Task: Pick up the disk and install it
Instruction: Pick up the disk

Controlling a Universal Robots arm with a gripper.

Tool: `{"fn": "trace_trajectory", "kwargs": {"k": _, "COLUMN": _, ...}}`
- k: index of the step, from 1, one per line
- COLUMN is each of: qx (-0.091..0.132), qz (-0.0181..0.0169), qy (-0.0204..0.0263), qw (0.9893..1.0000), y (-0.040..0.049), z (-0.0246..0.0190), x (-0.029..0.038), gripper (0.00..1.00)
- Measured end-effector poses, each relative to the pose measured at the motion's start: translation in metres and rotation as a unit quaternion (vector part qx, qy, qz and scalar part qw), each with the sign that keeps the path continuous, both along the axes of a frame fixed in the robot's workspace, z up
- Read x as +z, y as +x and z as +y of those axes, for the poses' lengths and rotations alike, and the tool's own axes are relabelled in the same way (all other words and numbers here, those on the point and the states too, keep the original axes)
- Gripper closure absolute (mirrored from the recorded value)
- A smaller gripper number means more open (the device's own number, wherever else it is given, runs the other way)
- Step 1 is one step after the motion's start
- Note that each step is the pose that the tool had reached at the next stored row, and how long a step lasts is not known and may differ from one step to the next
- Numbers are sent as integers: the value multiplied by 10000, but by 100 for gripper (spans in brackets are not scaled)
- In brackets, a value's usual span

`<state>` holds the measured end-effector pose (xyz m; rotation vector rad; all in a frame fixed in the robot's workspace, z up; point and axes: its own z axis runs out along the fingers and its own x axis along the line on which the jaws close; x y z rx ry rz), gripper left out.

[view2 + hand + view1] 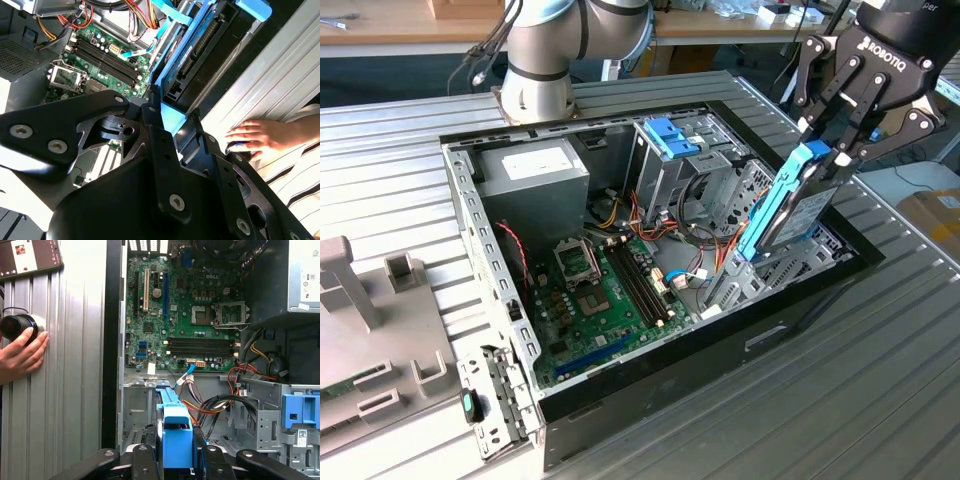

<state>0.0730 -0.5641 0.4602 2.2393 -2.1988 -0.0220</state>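
The disk (798, 205) is a grey drive in a light-blue carrier. It hangs on edge, tilted, over the front bay of the open computer case (470, 215), at the exterior view's right. My gripper (828, 150) is shut on its blue handle from above. The disk's lower end sits just at the bay's metal frame; I cannot tell whether they touch. In the second wrist view the disk (200, 45) runs away from my gripper (172, 117) toward the case. The first wrist view has the blue handle (176, 435) clamped between my fingers (145, 460).
Inside the case lie a green motherboard (605, 290), a power supply (535, 172), loose cables (705, 250) and an upright silver drive cage with a blue latch (672, 140). A person's hand (20, 352) rests on the ribbed table beside the case. A grey fixture (360, 330) stands at the exterior view's left.
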Motion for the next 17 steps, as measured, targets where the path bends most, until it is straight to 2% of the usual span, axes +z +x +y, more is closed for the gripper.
{"fn": "trace_trajectory", "kwargs": {"k": 5, "qx": 0, "qz": 0, "qy": 1, "qw": 10000, "y": 0, "z": -3, "x": -3, "gripper": 64}}
{"fn": "trace_trajectory", "kwargs": {"k": 7, "qx": 0, "qz": 0, "qy": 2, "qw": 10000, "y": 0, "z": -18, "x": -28, "gripper": 64}}
{"fn": "trace_trajectory", "kwargs": {"k": 13, "qx": 0, "qz": 0, "qy": 1, "qw": 10000, "y": 0, "z": -22, "x": -50, "gripper": 64}}
{"fn": "trace_trajectory", "kwargs": {"k": 17, "qx": 0, "qz": 0, "qy": 2, "qw": 10000, "y": 0, "z": -22, "x": -35, "gripper": 64}}
